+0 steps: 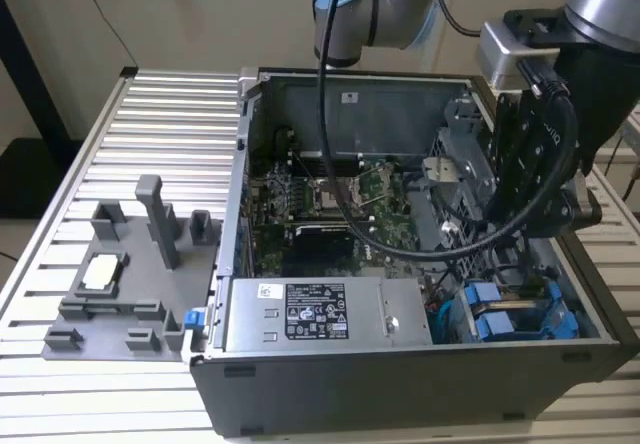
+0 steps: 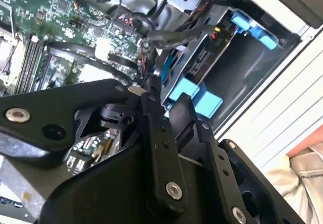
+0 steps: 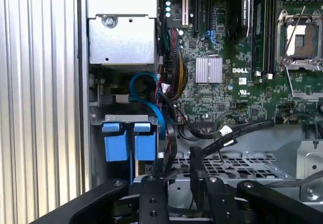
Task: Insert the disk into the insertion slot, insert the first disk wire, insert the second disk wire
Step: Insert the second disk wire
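Exterior view has the disk (image 1: 520,319), blue carrier frame and all, seated in the insertion slot (image 1: 560,299) just beside the power supply (image 1: 320,314). Gripper (image 2: 164,100) reaches down into the case over it, fingers nearly together, holding nothing I can make out.

1. An open computer case (image 1: 400,384) sits on my ribbed metal surface (image 1: 150,114).
2. Inside it I see a green motherboard (image 1: 340,204) and a silver power-supply box (image 1: 320,314).
3. A grey fixture tray (image 1: 120,284) lies toward the exterior view's left.
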Tool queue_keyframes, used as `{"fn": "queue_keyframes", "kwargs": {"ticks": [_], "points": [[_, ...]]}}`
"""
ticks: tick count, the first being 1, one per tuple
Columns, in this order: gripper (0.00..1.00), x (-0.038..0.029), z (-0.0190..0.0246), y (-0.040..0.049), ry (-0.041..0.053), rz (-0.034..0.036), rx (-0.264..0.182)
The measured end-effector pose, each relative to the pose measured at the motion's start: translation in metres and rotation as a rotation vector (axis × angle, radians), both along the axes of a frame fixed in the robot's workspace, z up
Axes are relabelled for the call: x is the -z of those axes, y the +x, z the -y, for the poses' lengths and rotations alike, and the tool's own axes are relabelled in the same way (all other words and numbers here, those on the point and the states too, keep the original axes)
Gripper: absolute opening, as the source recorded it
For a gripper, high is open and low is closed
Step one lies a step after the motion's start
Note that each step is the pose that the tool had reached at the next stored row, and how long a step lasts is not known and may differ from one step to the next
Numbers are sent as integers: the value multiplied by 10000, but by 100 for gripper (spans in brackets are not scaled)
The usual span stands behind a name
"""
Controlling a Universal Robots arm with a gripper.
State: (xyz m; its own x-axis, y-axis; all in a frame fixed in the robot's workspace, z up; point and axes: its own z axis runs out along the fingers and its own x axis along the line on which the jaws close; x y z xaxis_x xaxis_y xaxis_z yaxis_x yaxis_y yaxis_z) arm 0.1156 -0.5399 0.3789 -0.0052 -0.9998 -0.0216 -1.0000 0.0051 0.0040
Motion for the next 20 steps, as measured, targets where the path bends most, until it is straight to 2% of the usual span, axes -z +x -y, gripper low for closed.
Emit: {"fn": "queue_keyframes", "kwargs": {"ticks": [3, 4, 5, 8, 12, 16, 17, 18, 20], "points": [[35, -5, -27, -72, 0, 6, 0], [35, -5, -49, -91, 1, 37, 1], [35, -4, -74, -106, 0, 92, 0], [35, 11, -142, -122, 1, 321, -19], [35, 47, -189, -178, -13, 564, -52], [35, 69, -194, -202, -31, 632, -256], [35, 74, -195, -215, -32, 679, -280], [35, 76, -195, -232, -37, 776, -290], [35, 83, -195, -271, -39, 1103, -293]]}}
